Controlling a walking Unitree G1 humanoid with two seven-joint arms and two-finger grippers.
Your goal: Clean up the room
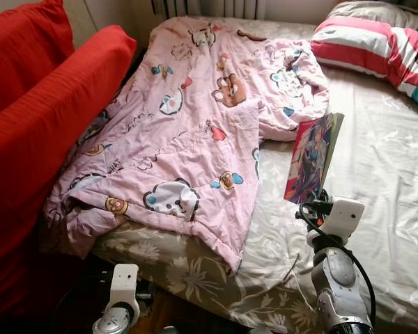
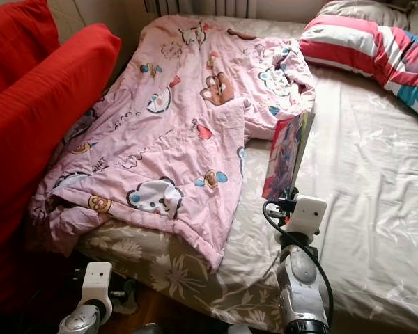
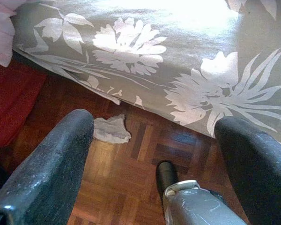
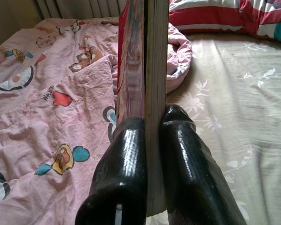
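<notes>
The book [image 1: 312, 157] stands on edge above the bed [image 1: 383, 174], just beside the rumpled pink blanket [image 1: 188, 132], pinched between the two fingers of my right end effector [image 4: 152, 159], which is clamped on its lower edge. My left end effector [image 3: 154, 154] hangs low by the bed's side with its fingers spread wide, holding nothing. I judge the tidying barely begun: the book is lifted but not put away, the blanket lies unfolded, and a crumpled white scrap [image 3: 111, 129] waits on the wooden floor [image 3: 122, 187] under the bed's edge. A striped pillow [image 1: 376, 45] sits at the head.
</notes>
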